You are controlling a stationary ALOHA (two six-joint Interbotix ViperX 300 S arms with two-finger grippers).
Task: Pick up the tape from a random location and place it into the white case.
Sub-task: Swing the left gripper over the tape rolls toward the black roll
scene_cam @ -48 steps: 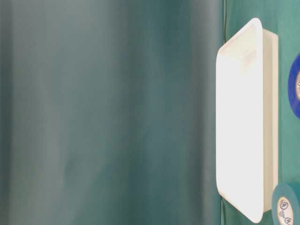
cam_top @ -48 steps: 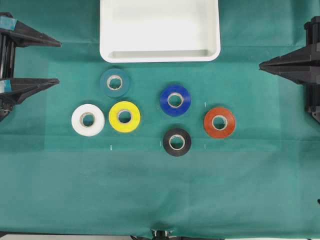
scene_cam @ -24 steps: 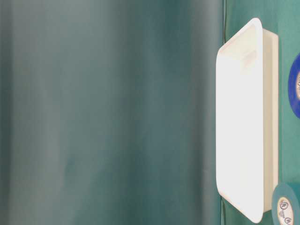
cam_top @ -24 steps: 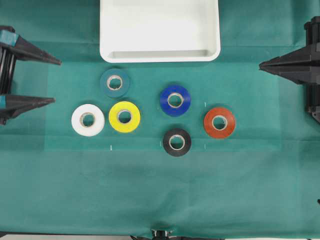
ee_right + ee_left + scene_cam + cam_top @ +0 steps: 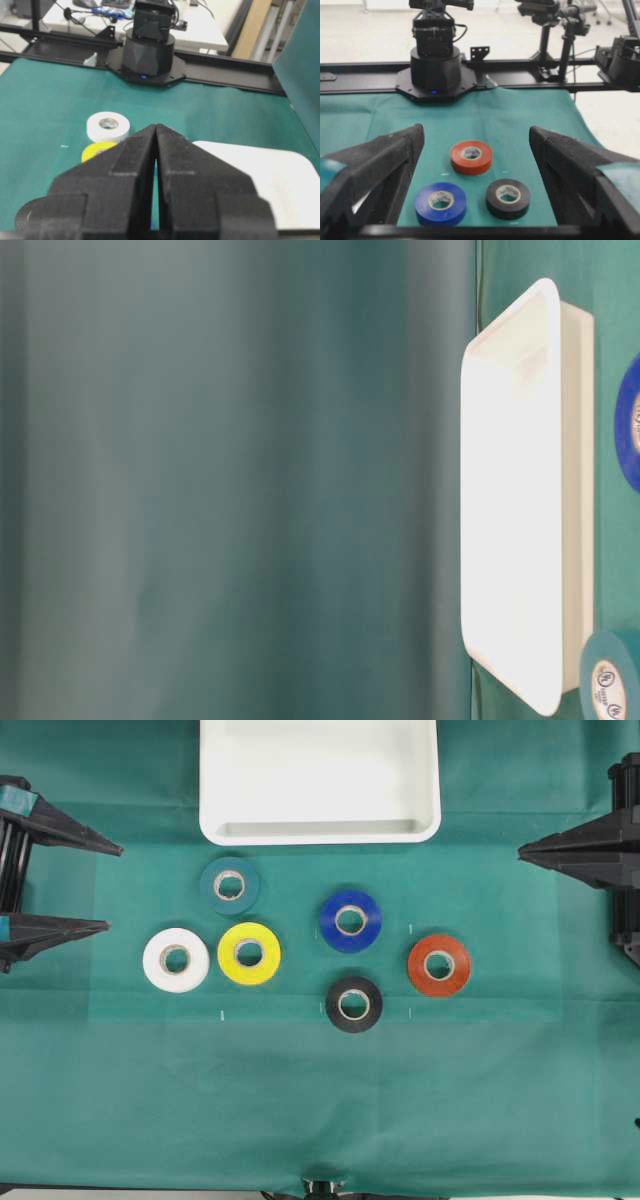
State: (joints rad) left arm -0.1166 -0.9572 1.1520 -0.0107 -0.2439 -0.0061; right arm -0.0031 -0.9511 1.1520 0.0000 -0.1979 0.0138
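Observation:
The tape (image 5: 354, 1004), a black roll with a pale core, lies flat on the green cloth right of centre; the left wrist view shows the tape (image 5: 508, 198) low between the fingers, far ahead of them. The white case (image 5: 320, 770) stands empty at the back middle, and its rim shows in the table-level view as the white case (image 5: 515, 500). My left gripper (image 5: 113, 887) hovers open at the left edge, holding nothing, left gripper (image 5: 476, 135). My right gripper (image 5: 522, 851) is shut and empty at the right edge, right gripper (image 5: 156, 126).
Five other rolls lie flat on the cloth: dark teal (image 5: 230, 885), blue (image 5: 350, 920) just behind the tape, orange-red (image 5: 439, 964) to its right, yellow (image 5: 249, 953) and white (image 5: 176, 959) on the left. Bare cloth spreads toward the front edge.
My left gripper has shifted toward the front of the table, staying open. The rolls, the case and the right gripper have not moved.

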